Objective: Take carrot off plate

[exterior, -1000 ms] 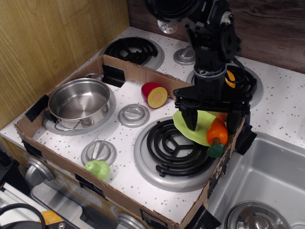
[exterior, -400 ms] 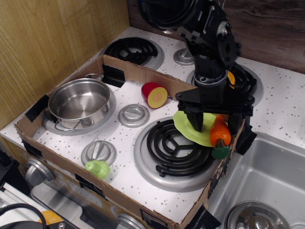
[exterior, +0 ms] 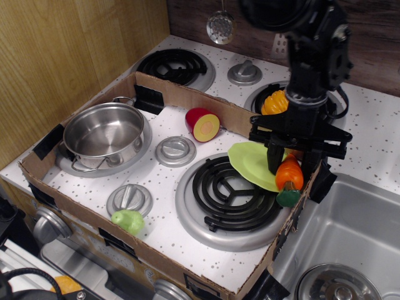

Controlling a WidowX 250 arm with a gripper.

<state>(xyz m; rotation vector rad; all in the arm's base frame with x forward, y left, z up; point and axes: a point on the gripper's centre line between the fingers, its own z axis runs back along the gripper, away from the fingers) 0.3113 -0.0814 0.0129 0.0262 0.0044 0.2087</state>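
Bright, even overhead light; glare glints on the steel pot (exterior: 105, 135) (sharp focus except for the blurred arm), shadows soft.
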